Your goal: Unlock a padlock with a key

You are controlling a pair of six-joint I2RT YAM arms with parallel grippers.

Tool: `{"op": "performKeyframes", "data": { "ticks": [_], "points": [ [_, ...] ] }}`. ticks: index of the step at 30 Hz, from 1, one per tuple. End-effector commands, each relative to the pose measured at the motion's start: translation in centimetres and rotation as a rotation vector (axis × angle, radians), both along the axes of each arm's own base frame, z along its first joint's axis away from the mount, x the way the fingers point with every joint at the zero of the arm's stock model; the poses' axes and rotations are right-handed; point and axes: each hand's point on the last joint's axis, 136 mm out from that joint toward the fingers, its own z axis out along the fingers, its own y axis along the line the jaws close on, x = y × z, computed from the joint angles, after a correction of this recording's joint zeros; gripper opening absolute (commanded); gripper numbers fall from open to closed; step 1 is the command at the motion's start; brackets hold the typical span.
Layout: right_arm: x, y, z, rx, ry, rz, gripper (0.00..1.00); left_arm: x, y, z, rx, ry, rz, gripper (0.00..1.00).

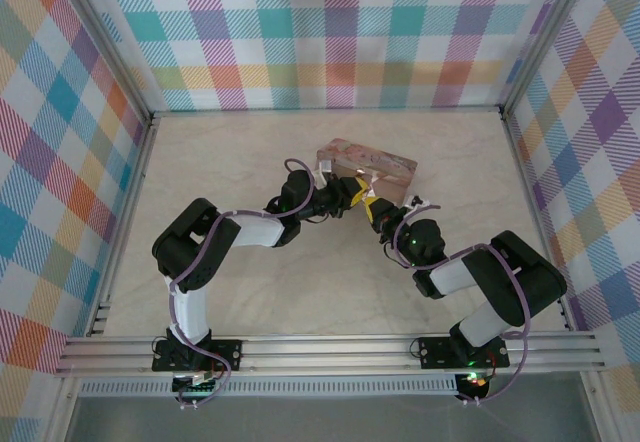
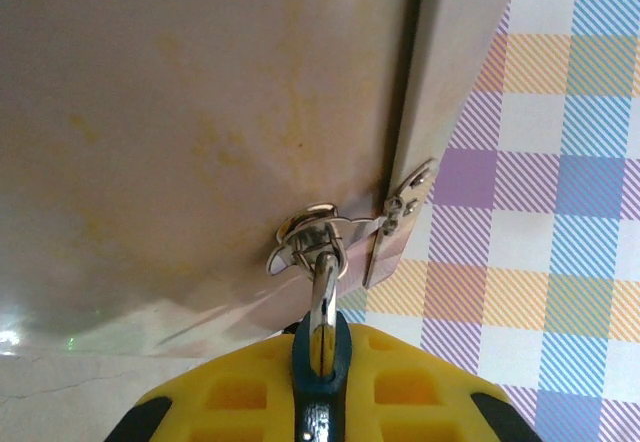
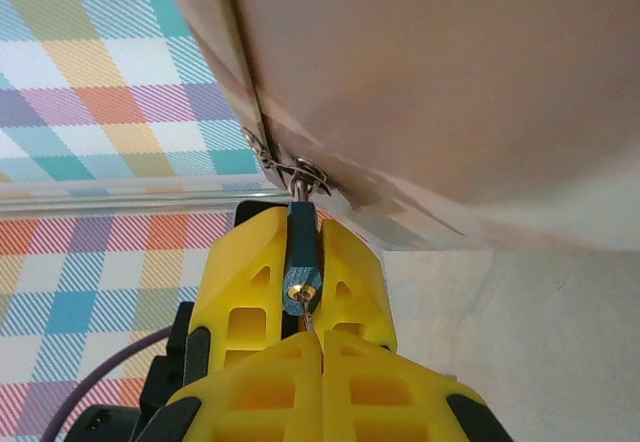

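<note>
the padlock [image 2: 319, 387] hangs by its shackle [image 2: 323, 297] from the little metal clasp [image 2: 310, 237] on the near face of the pink tin [image 1: 365, 165], which sits around the middle of the table [image 1: 250, 292]. the left claw [image 1: 352, 198] pinches the blue body of the lock from both sides, its yellow fingers [image 2: 235, 397] tight against it, so the lock is held steady with its underside turned toward the other arm. in the right wrist view the brass keyhole [image 3: 300, 289] faces the camera, framed by those same yellow fingers. the right claw [image 3: 322, 347] is pressed together on the key [image 3: 309, 320], a thin pale sliver that sticks out from between its tips and points up at the keyhole. the key's tip looks to be at the keyhole or just inside it; how deep it has gone i cannot tell, as it is too thin and partly hidden. so the early part looks done: lock gripped and presented, key picked up and lined up with the slot. what seems left is the real work: seating the key fully, turning it, and getting the shackle to pop out of the body. from the left wrist view the shackle appears closed, both looped through the clasp and sunk into the lock, so i would judge the lock is not yet open. i would put the task a bit past halfway, at the insertion step, where a small misalignment could bend or slip the key.
</note>
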Motion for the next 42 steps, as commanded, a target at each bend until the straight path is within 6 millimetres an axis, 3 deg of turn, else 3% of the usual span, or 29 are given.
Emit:
{"op": "performKeyframes", "data": {
  "ticks": [1, 9, 13, 20, 24, 34, 42],
  "points": [
    [1.1, -1.1, 0.8, 0.086, 0.016, -0.07, 0.0, -1.9, -1.3, 2.3, -0.062, -0.08, -0.087, 0.0],
    [1.3, -1.4, 1.7, 0.059, -0.024, -0.088, 0.0, -2.0, -1.4, 1.8, -0.056, -0.071, -0.09, 0.0],
    [1.8, -0.8, 0.8, 0.096, 0.025, -0.071, 0.0, -2.1, -1.4, 1.8, -0.052, -0.072, -0.094, 0.0],
    [2.0, -0.8, 3.0, 0.043, -0.078, -0.089, 0.0, -2.1, -1.3, 1.6, -0.037, -0.071, -0.086, 0.0],
    [1.8, -0.4, 3.1, 0.032, -0.078, -0.103, 0.0, -2.1, -1.3, 1.7, -0.03, -0.077, -0.083, 0.0],
    [2.6, -0.2, 2.8, 0.178, 0.005, -0.171, 0.0, -2.1, -1.5, 1.5, -0.018, -0.081, -0.076, 0.0],
    [3.0, 0.8, 4.9, 0.17, -0.059, -0.167, 0.0, -2.3, -1.7, 1.5, -0.012, -0.081, -0.087, 0.0]
  ]
}}
